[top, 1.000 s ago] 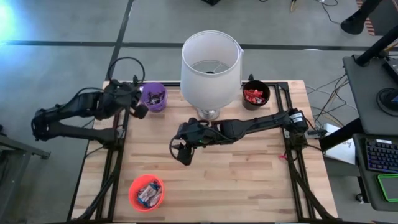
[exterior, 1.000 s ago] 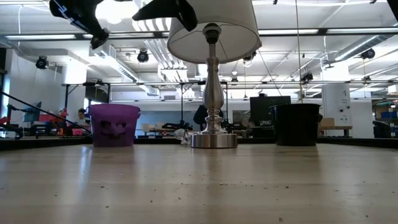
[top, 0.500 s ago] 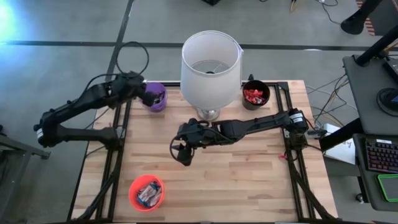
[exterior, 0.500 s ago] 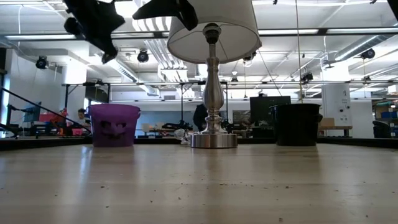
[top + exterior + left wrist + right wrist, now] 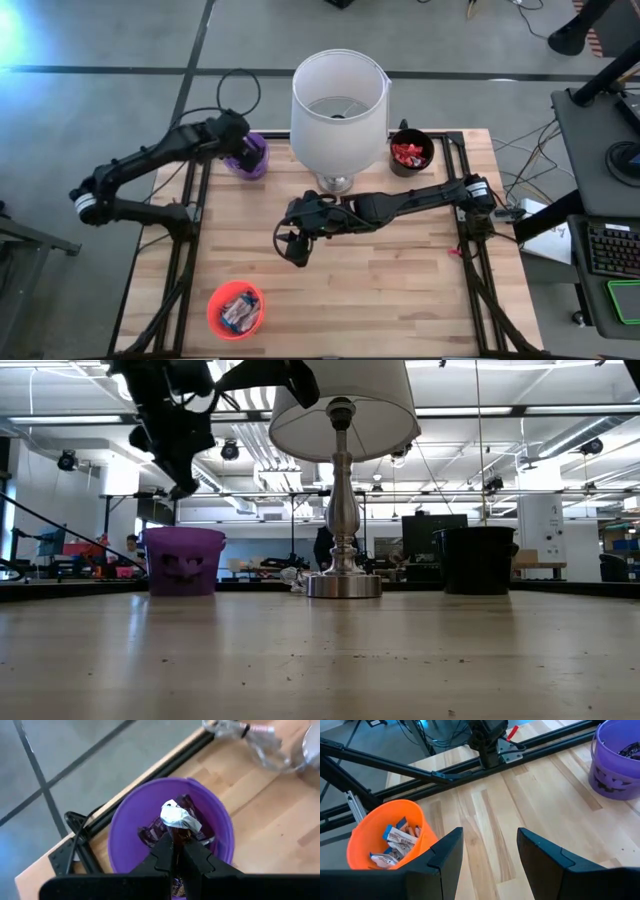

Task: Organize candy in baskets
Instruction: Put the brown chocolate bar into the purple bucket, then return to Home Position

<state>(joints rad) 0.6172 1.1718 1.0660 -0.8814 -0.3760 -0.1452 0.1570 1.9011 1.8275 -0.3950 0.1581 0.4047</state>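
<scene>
Left fingers: the left gripper (image 5: 176, 851) hangs right above the purple round plastic basket (image 5: 247, 156) at the far left of the bench; its two dark fingers (image 5: 165, 852) are pinched together on a dark shiny-wrapped candy bar (image 5: 178, 822) whose crumpled silvery end sticks up past the tips.
Left arm: the dark left arm (image 5: 150, 160) reaches in from the left edge of the bench, its wrist above the purple basket; in the low view the gripper (image 5: 185, 488) sits above that basket's rim (image 5: 183, 534).
Purple basket: more dark-wrapped candy (image 5: 152, 832) lies inside, under the held bar.
Right fingers: the right gripper (image 5: 486, 855) has its fingers (image 5: 447, 855) partly open with nothing between them, held above bare wood near the middle of the bench.
Right arm: the dark right arm (image 5: 400, 203) stretches from the right side across to the middle, just on the near side of the lamp base.
Orange basket: the orange-red round basket (image 5: 236, 308) stands at the near left, holding blue-and-white wrapped candy (image 5: 395, 837).
Black basket: the black round basket (image 5: 410, 153) stands at the far right, with red-wrapped candy (image 5: 408, 151) in it.
Lamp: a big white lampshade on a shiny metal base (image 5: 338, 100) stands at the far middle, between the purple and black baskets.
Bench: light wooden plank bench (image 5: 400, 280) with a black metal frame.
</scene>
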